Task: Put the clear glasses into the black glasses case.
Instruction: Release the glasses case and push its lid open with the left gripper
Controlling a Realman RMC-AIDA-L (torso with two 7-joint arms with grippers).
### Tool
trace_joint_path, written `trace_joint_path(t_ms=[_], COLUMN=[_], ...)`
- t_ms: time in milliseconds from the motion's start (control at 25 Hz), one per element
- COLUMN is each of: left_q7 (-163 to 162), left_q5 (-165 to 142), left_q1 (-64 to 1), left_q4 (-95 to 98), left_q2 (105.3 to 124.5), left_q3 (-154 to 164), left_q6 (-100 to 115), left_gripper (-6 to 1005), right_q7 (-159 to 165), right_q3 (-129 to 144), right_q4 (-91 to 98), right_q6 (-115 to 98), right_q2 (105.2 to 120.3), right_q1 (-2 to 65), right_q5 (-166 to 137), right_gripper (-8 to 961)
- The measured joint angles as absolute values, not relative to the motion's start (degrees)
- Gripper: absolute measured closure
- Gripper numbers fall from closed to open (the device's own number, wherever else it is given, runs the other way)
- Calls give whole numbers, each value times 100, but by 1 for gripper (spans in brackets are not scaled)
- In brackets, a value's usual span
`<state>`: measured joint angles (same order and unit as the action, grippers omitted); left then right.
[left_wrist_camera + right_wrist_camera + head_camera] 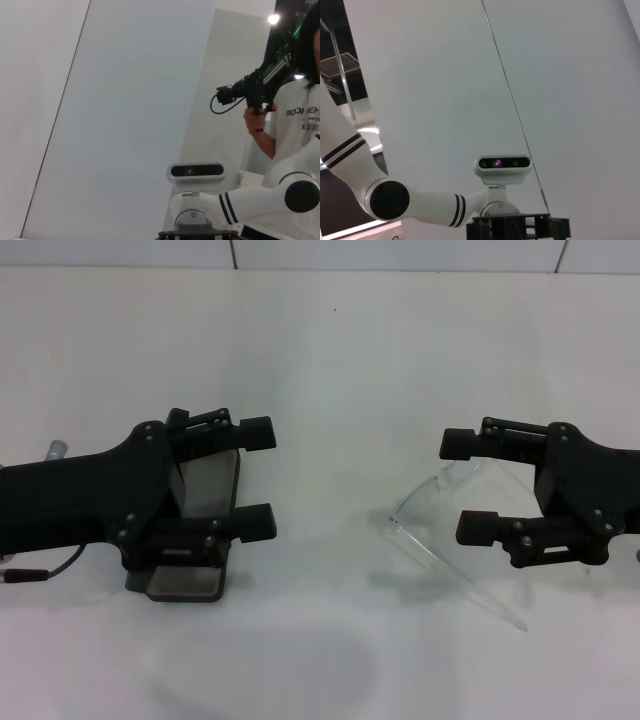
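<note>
In the head view the black glasses case lies on the white table at the left, largely covered by my left arm; a grey surface of it shows between the fingers. My left gripper hovers open over the case's right edge. To the right lie the clear glasses, one long temple arm pointing toward the table's front. My right gripper is open, its fingertips over the glasses' lens end, touching nothing that I can see. Neither wrist view shows the case or the glasses.
The white table runs back to a tiled wall. The wrist views look across at the other arm and its wrist camera and pale walls; a person holding a camera rig stands behind.
</note>
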<state>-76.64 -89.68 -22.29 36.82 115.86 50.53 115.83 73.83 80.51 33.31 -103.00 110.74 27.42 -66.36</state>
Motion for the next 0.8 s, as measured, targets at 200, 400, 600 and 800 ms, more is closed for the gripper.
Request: trace_joint_path(t_ms=[200,400,600,800], left_q7=[-7752,-9002,-10755,-13040], left_q5=[-8893,-8929,-9608,-11257], left_q1=[-2223,-2224,-2144,-2102], left_q4=[3705,4648,6898,8854], left_q2=[11594,11728,11987,11973], left_q3=[4918,4563,4719,5585], left_q6=[11539,10899,10228,9414], left_gripper=[125,125,125,124], right_q7=[7379,7399,7399,7376], right_q3=[8040,7603,7029,6550], right_q4=[3331,3344,3415,3418], right_q6=[-10229,-10151,-10387,-10443], right_q2=[11054,10976,10926,10919], right_q1=[2729,2509,2126,1863], right_q5=[-6636,-6636,-6640,-6729], right_gripper=[114,114,115,115])
